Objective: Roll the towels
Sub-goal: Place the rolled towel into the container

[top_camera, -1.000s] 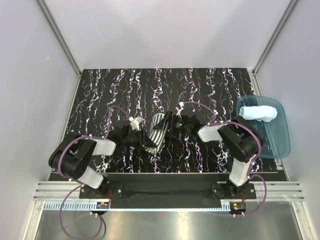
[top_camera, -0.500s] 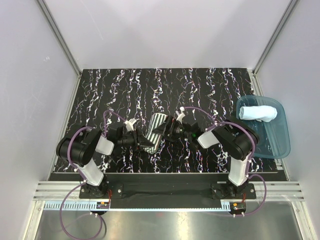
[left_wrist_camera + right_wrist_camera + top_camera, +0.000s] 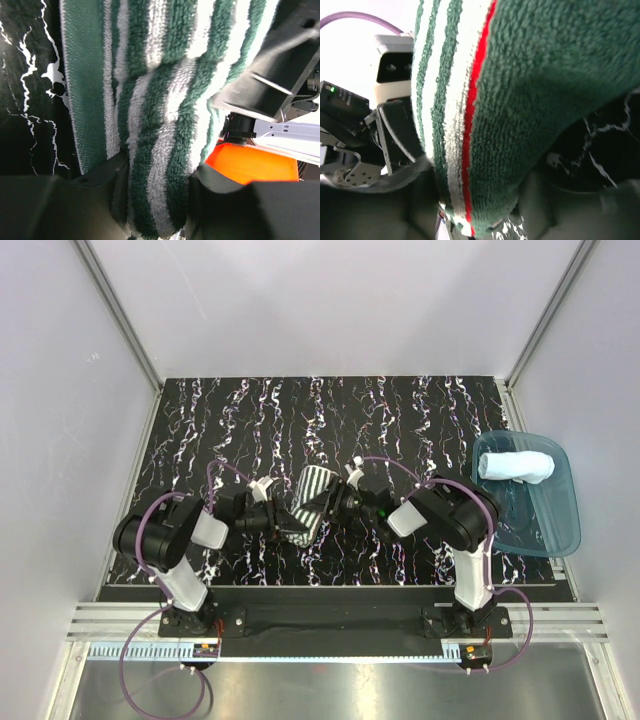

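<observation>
Clamping one striped towel (image 3: 315,484) are left pincer (image 3: 284,522) and right pincer (image 3: 329,503).

no legible text or labels anywhere

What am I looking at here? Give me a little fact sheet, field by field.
striped towel: bunched at mid-table, pinched by both grippers
left gripper: shut on the striped towel's near end
right gripper: shut on the striped towel's right side
white towel: rolled, lying in the tray
tray: translucent blue, at the table's right edge
table: black, white-veined
</observation>
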{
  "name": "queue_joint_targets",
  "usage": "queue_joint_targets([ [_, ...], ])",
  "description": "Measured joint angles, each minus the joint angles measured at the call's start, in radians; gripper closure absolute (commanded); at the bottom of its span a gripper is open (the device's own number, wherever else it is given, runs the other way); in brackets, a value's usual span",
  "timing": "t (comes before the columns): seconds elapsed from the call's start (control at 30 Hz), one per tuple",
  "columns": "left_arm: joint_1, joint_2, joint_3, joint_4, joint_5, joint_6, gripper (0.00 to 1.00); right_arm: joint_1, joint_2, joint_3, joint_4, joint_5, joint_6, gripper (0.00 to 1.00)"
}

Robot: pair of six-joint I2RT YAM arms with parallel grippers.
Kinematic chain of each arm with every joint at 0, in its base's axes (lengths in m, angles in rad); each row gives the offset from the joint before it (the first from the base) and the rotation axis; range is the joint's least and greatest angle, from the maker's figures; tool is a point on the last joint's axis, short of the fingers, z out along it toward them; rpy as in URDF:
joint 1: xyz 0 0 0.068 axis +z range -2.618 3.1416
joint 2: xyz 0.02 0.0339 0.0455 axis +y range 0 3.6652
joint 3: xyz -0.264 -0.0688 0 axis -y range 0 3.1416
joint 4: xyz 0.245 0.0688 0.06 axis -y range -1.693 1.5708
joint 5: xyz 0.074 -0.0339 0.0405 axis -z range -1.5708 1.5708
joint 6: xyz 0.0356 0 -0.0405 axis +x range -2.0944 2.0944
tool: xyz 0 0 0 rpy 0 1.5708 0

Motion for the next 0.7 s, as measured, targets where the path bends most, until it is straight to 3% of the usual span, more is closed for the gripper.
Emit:
queue_joint_targets([
  [0.03,0.000,0.000,0.000,-0.001,0.001,0.001,0.50,0.000,0.007,0.005,0.005,-0.001,0.004,0.50],
  [0.07,-0.002,-0.001,0.000,-0.005,0.000,0.004,0.35,0.002,0.015,0.013,0.008,-0.003,0.007,0.61],
  [0.1,-0.004,-0.004,0.003,-0.018,0.000,0.011,0.29,0.004,0.021,0.020,0.009,-0.005,0.008,0.67],
  [0.17,-0.016,-0.032,0.020,-0.053,0.005,0.017,0.22,0.011,0.035,0.039,0.014,-0.008,0.015,0.78],
  [0.3,-0.044,-0.143,0.047,-0.224,-0.050,0.078,0.09,0.019,0.040,0.058,0.008,-0.011,0.018,0.83],
  [0.5,-0.055,-0.359,0.095,-0.577,-0.170,0.184,0.01,0.027,0.005,0.096,-0.090,-0.008,0.008,0.84],
  [0.7,-0.055,-0.590,0.248,-0.972,-0.294,0.302,0.01,-0.055,-0.203,0.103,-0.251,0.002,-0.024,0.85],
])
